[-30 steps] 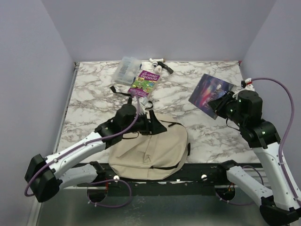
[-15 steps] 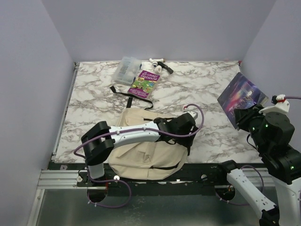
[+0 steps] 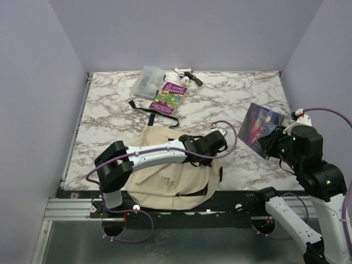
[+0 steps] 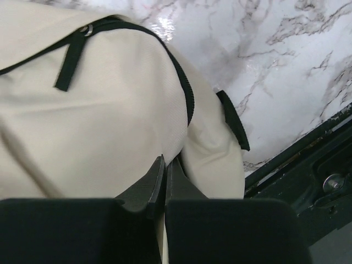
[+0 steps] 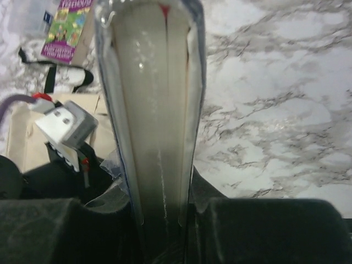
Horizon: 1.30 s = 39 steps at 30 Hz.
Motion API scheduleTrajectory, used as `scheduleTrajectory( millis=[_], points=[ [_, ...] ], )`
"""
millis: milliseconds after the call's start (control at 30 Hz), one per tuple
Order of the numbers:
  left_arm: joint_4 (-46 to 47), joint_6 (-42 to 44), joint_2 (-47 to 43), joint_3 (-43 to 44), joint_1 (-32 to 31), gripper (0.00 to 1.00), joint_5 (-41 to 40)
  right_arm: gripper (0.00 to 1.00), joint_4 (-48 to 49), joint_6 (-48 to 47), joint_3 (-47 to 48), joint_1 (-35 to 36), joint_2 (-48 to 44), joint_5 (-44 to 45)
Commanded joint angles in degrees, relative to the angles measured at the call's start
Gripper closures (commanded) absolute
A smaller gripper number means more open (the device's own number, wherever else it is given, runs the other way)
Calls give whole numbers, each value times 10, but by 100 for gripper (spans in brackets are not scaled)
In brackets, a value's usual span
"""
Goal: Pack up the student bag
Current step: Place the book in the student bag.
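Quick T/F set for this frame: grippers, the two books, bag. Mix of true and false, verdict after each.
1. The right gripper holds the dark-covered book clear of the table. True.
2. The left gripper is wide open. False: its jaws are closed, tips down at the student bag, near the bag's right edge.
3. The purple-and-green book is already inside the student bag. False: it lies on the table at the far side, beside the clear case.
4. A black strap lies on the table between the student bag and the purple-and-green book. True.
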Motion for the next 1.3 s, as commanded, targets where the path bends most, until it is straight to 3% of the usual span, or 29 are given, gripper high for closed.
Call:
scheduleTrajectory(
  millis=[0, 367, 600, 1267],
  points=[
    [-20, 11, -110, -34, 28, 100, -43, 100, 30, 3, -5, 2, 25, -144],
    [25, 51, -322, -113, 111, 100, 6, 100, 54, 97, -24, 2, 70, -405],
    [47, 65, -393, -122, 122, 100, 27, 100, 135, 159, -130, 1, 59, -552],
    [78, 48, -373, -127, 127, 100, 83, 100, 212, 146, -277, 2, 47, -596]
  ],
)
